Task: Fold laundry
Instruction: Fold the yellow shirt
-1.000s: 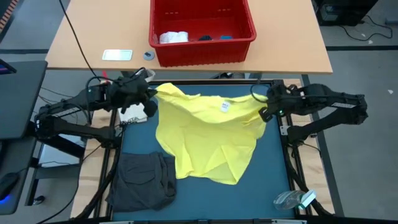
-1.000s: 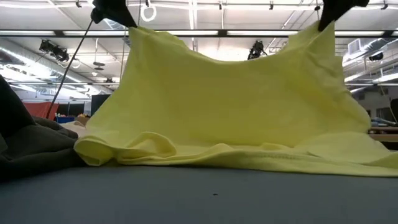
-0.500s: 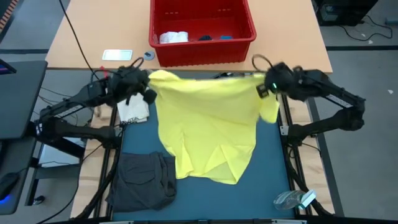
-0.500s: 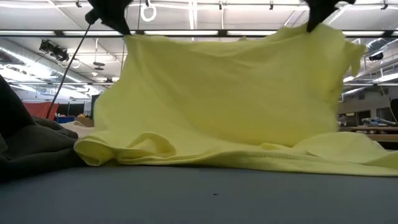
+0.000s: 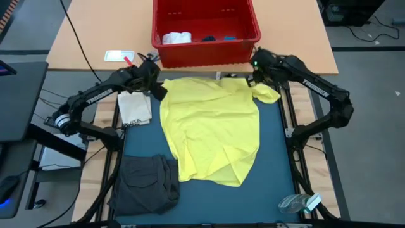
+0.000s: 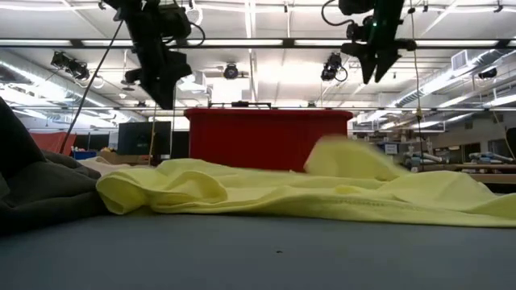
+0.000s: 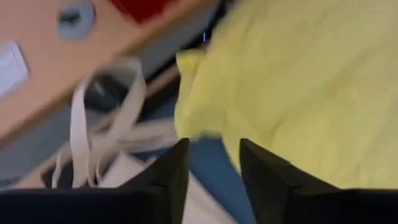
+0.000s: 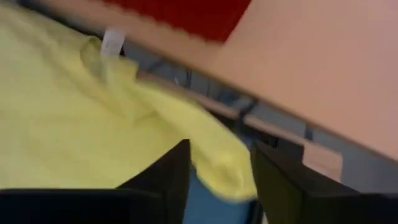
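Note:
The yellow T-shirt point(image 5: 212, 130) lies spread on the blue table mat point(image 5: 278, 158), with a rumpled fold along its near edge point(image 6: 161, 189) and one sleeve point(image 5: 269, 94) bunched at the far right. My left gripper point(image 5: 158, 90) hangs open above the shirt's far left corner, with only blue mat between its fingers point(image 7: 214, 168). Above the far right corner my right gripper point(image 5: 253, 81) is open too point(image 8: 221, 171). Both grippers point(image 6: 165, 97) point(image 6: 372, 72) hang well clear of the cloth. A dark grey garment point(image 5: 149, 183) lies crumpled at the near left.
A red basket point(image 5: 205, 54) on the wooden table beyond holds a white cloth point(image 5: 176, 38) and small dark and blue pieces point(image 5: 218, 38). A white strap bag point(image 5: 135, 107) lies left of the shirt. A clear plastic item point(image 5: 300, 202) sits at the near right corner.
Both grippers carried the shirt's raised top edge toward the table's far edge, drawing it taut between them, then let go. The shirt has dropped from hanging upright to lying flat on the mat, and its near hem stayed where it was.

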